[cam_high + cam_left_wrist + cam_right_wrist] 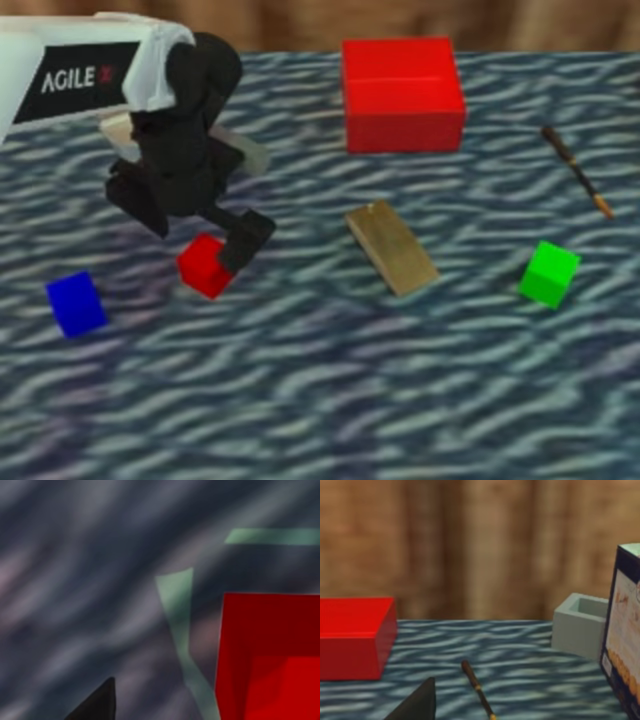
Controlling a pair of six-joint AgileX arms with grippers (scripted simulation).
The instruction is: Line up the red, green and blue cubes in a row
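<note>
My left tool [222, 250] sat low over the red cube [205, 266] near the counter's left edge; I couldn't tell whether it gripped. The blue cube [76, 304] lay nearer that edge, the green cube [549, 273] far right (no row yet).

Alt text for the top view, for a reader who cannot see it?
The left gripper reaches down at the red cube on a blue rippled table. The blue cube lies to its left, the green cube far right; a big red box, tan block and thin stick lie between and behind.
</note>
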